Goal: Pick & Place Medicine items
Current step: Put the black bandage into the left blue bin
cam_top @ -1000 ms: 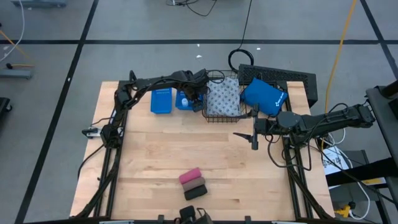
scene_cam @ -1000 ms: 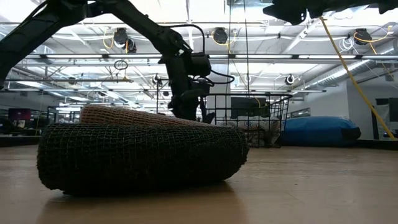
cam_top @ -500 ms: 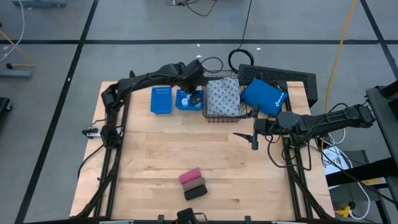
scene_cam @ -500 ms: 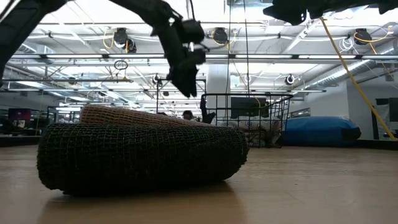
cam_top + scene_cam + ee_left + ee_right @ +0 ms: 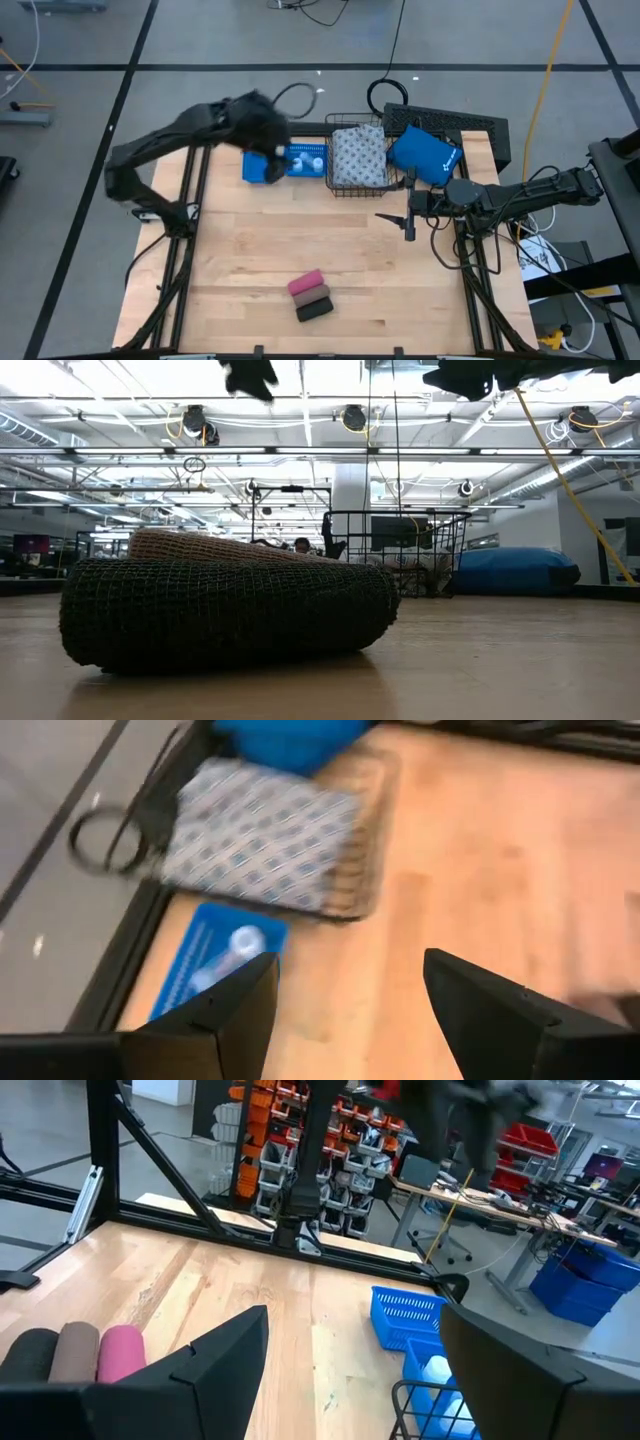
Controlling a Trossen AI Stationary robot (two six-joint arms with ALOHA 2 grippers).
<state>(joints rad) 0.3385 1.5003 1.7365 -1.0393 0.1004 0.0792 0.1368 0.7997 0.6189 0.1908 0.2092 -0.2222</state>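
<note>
Two tiny white bottles (image 5: 308,160) (image 5: 243,941) lie in the right-hand blue perforated tray (image 5: 292,166). The grey-white patterned pack (image 5: 358,155) (image 5: 258,832) rests in the wire basket (image 5: 331,188). A pink block (image 5: 305,283) (image 5: 122,1352), a brown one (image 5: 78,1348) and a black one (image 5: 314,309) (image 5: 220,610) lie side by side near the table's near edge. My left gripper (image 5: 265,140) (image 5: 350,1010) is open, high above the trays. My right gripper (image 5: 408,225) (image 5: 350,1380) is open, above the table's right side.
A second blue tray (image 5: 258,165) sits left of the one with the bottles. A bright blue pouch (image 5: 423,152) lies right of the basket, at the far right corner. Bare wood (image 5: 300,230) stretches between the trays and the blocks.
My left gripper has risen from the tray with the bottles, high above the table, and drawn back toward the table's left. The two white bottles, one hidden under it before, now show lying in that tray. My right arm has kept still.
</note>
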